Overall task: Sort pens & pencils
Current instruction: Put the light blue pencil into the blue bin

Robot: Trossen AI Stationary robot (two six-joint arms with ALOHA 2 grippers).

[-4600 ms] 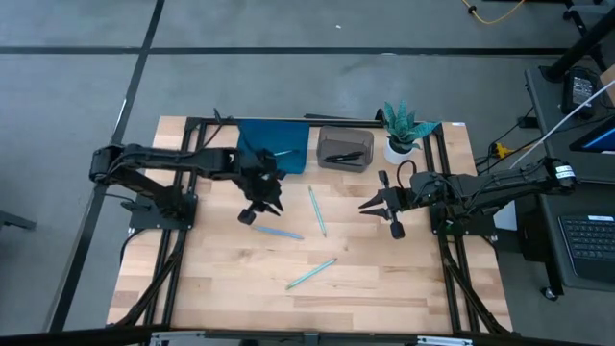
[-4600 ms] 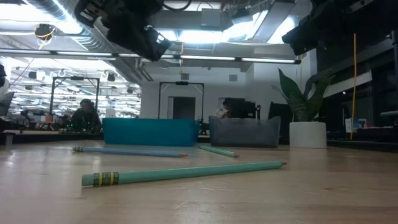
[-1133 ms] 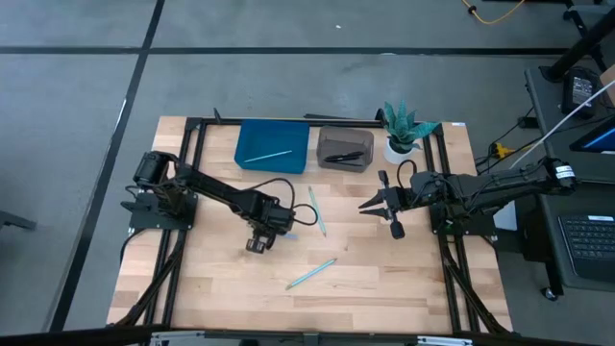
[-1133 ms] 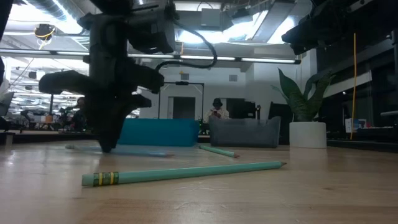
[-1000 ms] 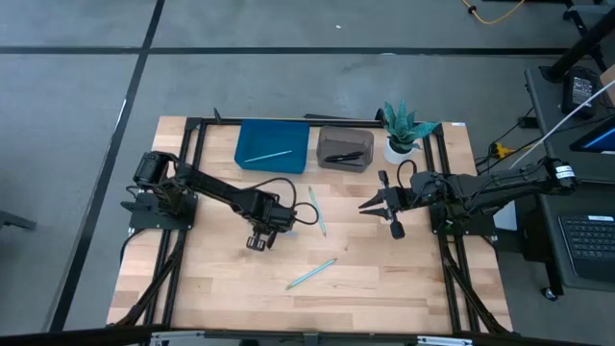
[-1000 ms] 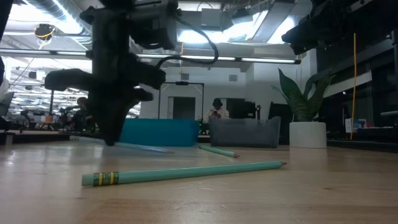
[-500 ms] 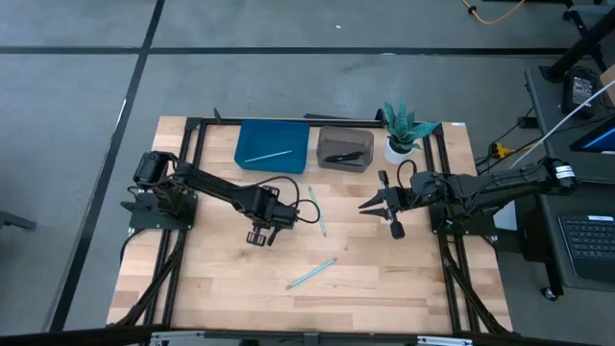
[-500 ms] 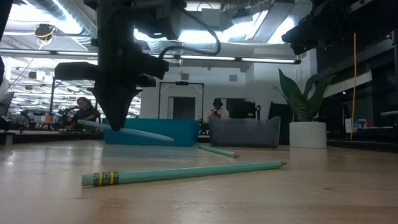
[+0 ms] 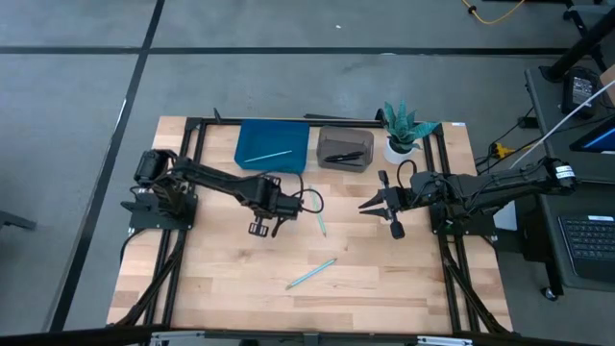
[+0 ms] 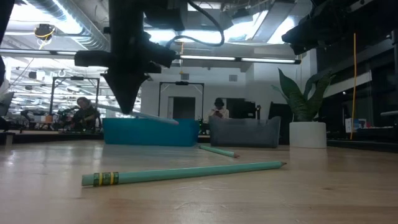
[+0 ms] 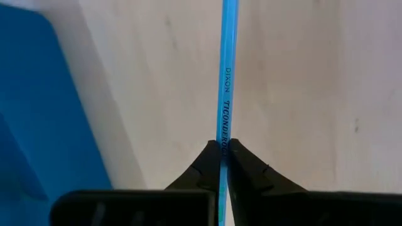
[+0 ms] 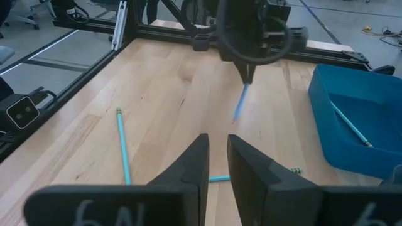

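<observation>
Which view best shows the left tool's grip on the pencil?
Left wrist view: the left tool is shut on the pencil, lettering readable. The high view hides most of it under the arm; low and right wrist views show it lifted off the table.

a big room with a grey floor

bright lights [image 10: 205, 37] shine on the ceiling, people [image 10: 84, 113] sit at desks far back, and a dark doorway [image 10: 182, 107] stands behind.
</observation>
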